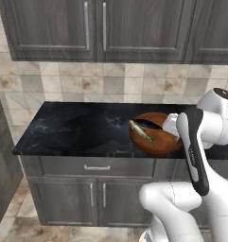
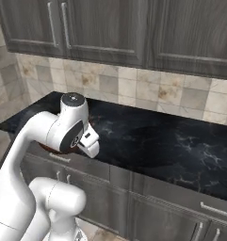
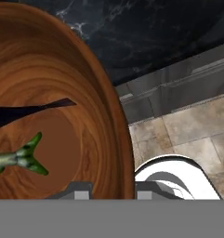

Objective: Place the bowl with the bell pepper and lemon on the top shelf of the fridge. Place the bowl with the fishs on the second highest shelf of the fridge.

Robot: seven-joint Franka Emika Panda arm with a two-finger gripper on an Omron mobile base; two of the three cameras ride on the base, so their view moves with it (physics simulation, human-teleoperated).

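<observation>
Now clamped on the rim of the bowl with the fishs, one finger inside the wall and one outside, fingers drawn narrow around the wood. Gripper right at the near edge of the bowl. Fishs lying just inboard of the fingers, green tail closest, a dark one beyond. Seen from the left base view, bowl at or just above the front edge of the dark counter; cannot tell whether lifted clear. Judging by that, second bowl grasped, not yet shelved. Still to do: carry to the fridge, set on the second highest shelf. First bowl's fate unknowable from here.
</observation>
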